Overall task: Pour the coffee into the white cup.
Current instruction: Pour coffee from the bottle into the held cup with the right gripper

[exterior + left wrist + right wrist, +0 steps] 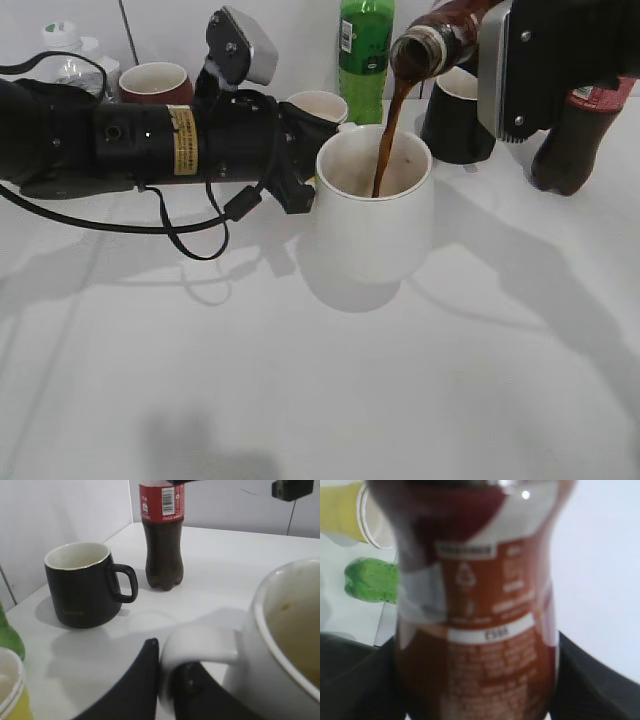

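Observation:
The white cup [372, 215] is held up above the table. My left gripper [303, 170] is shut on its handle; in the left wrist view the black fingers [167, 680] pinch the white handle [200, 642] beside the cup's rim [280, 615]. My right gripper [520, 65] is shut on the coffee bottle [440, 40], tilted with its open neck above the cup. A brown stream [388, 135] runs from the neck into the cup. The bottle's red-and-white label [475, 630] fills the right wrist view between the black fingers.
A dark grey mug [457, 120] [82, 585] and a dark cola bottle [575, 140] [162, 535] stand behind right. A green bottle [365, 50], a yellow paper cup [318, 105] and a red mug [155, 82] stand at the back.

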Available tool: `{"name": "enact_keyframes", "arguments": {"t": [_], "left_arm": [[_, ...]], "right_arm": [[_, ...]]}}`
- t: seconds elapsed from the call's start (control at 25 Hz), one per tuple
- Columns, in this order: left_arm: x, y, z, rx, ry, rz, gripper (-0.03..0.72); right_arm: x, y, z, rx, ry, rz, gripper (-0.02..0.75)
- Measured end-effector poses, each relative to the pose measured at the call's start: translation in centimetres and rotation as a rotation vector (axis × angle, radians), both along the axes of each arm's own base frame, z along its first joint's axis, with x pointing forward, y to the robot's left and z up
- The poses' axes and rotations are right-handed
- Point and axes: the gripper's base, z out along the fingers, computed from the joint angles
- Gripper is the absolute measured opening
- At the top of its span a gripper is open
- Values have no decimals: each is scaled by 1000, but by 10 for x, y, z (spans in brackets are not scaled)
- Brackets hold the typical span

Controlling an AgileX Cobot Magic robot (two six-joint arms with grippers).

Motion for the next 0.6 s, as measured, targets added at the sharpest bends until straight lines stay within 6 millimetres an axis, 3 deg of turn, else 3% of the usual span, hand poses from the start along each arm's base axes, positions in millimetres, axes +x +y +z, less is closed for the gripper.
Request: {"name": "enact_keyframes", "arguments": {"t": [0.6], "left_arm": [[0, 0, 0, 1, 0, -1, 45]], "right_arm": [[0, 0, 0, -49, -41, 15, 533]]}}
